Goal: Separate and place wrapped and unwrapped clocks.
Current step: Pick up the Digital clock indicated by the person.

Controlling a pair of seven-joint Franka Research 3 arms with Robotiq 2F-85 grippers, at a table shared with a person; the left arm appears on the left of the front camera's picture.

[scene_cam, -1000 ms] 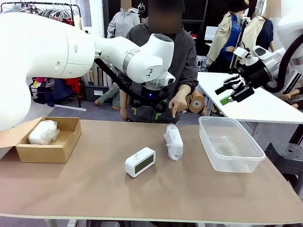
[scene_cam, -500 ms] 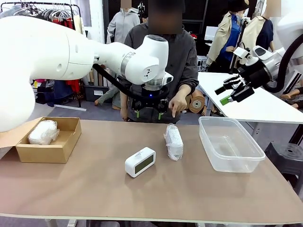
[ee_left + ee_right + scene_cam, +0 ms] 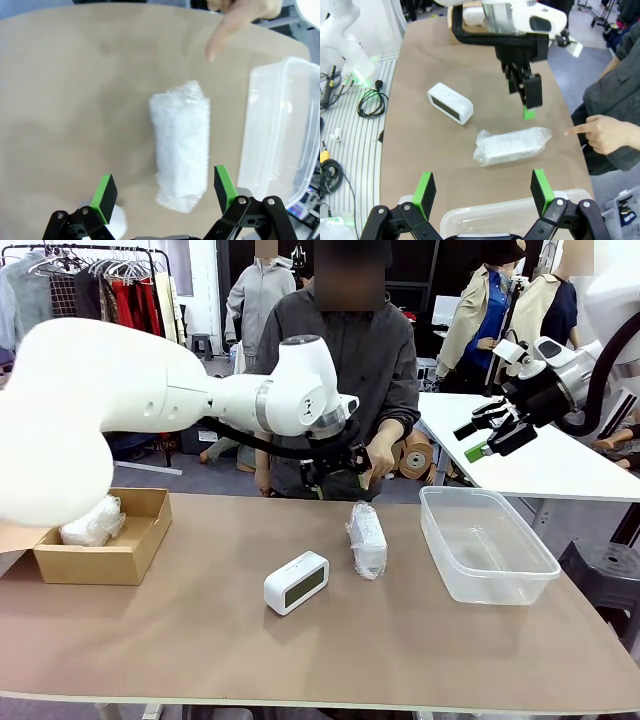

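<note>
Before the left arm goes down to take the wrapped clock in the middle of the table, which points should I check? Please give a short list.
1. Left pincer open: ok.
2. Wrapped clock between its pads, across the short side: ok, roughly centred.
3. Person's hand away from the wrapped clock: not ok, a finger points close to it.
4. Right pincer out of the way: ok, raised off to the right, open.
5. Bare clock apart from the wrapped clock: ok.
</note>
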